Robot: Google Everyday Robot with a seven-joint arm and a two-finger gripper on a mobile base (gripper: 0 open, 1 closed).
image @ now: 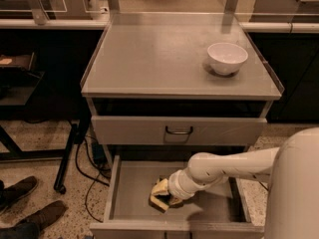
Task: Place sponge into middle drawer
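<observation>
The middle drawer [132, 183] is pulled open low on the grey cabinet, with its flat bottom showing. My gripper [162, 197] reaches into it from the right on a white arm [224, 166]. It is shut on the sponge [159, 188], a yellow foam piece with a dark layer. The sponge is low in the drawer, near the middle of its bottom. I cannot tell whether it touches the bottom.
A white bowl [227, 58] stands on the cabinet top [149, 59] at the right. A closed drawer front with a dark loop handle [179, 131] sits above the open drawer. Cables and a stand leg [70, 153] are at the left, with dark shoes [25, 203] on the floor.
</observation>
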